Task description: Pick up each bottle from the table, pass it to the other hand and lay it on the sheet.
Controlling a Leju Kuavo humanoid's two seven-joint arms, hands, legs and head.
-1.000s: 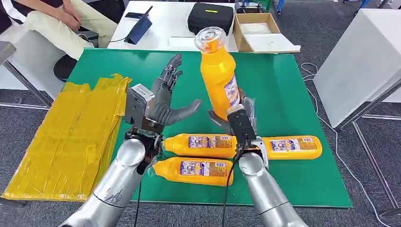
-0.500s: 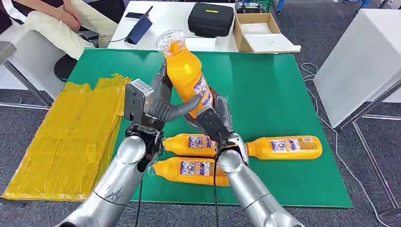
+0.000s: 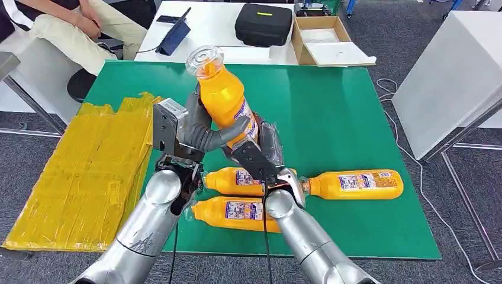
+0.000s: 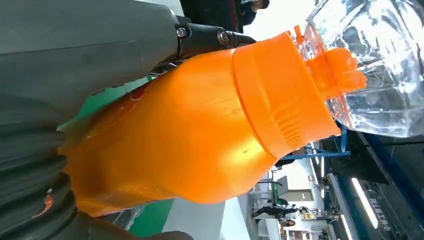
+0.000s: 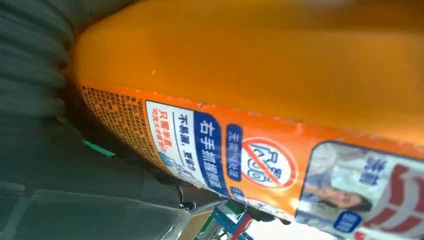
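**Fingers of the right hand wrap one orange bottle**

Fingers (image 3: 232, 134) of the right hand (image 3: 260, 151) clasp an orange plastic bottle with a clear cap (image 3: 224, 97), held upright, slightly tilted, above the green worktop (image 3: 343, 112). Three more orange bottles lie on it; a crumpled yellow plastic sheet (image 3: 83, 177) lies to the left.

You are in a work room, like a lab or an office. You can see a grey carpet floor (image 3: 367, 272) and white tables (image 3: 456, 77) all around a green table (image 3: 349, 118). On a white desk (image 3: 207, 29) sit a black case (image 3: 264, 23) and an open cardboard box (image 3: 322, 38). A person (image 3: 71, 29) sits on a chair close by.
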